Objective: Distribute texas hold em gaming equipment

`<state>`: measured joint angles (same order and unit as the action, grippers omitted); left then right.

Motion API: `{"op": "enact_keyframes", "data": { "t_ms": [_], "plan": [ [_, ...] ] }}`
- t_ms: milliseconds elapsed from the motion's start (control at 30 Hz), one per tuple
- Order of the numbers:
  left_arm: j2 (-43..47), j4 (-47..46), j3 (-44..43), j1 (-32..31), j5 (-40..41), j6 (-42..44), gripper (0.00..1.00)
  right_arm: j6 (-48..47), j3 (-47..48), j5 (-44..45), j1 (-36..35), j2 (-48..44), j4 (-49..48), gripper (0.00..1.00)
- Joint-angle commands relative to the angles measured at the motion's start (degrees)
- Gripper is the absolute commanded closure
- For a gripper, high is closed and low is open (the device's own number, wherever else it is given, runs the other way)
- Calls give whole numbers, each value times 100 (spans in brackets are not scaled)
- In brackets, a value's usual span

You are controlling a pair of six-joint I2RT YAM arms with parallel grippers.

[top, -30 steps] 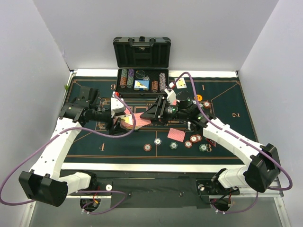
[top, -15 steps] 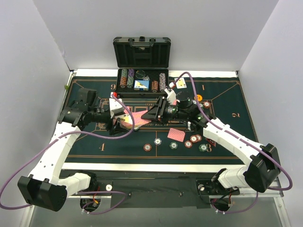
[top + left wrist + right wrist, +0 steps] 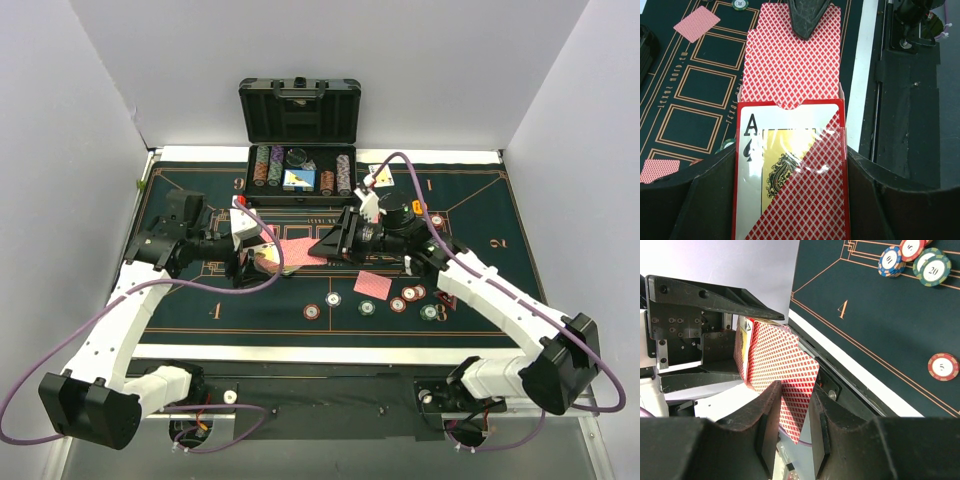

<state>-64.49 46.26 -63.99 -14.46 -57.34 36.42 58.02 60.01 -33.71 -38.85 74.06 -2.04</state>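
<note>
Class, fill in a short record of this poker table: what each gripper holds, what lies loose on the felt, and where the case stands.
Left gripper: shut on card box
Right gripper: shut on red-backed cards sticking out of that box
Loose on felt: a face-down card, several poker chips
Case: open, at the table's far edge

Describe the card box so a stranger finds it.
On the green felt, look left of centre, in the left gripper. The card box is the red pack showing an ace of spades, with red-backed cards poking out its top.
</note>
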Motion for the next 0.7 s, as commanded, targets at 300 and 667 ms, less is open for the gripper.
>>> {"op": "enact_keyframes", "data": {
  "t_ms": [300, 667],
  "plan": [
    [209, -636, -97, 48, -524, -224, 98, -308, 362, -21, 299, -270, 494, 75],
    [209, -662, -70, 57, -497, -206, 98, -116, 503, -135, 527, -410, 521, 89]
  ]
}}
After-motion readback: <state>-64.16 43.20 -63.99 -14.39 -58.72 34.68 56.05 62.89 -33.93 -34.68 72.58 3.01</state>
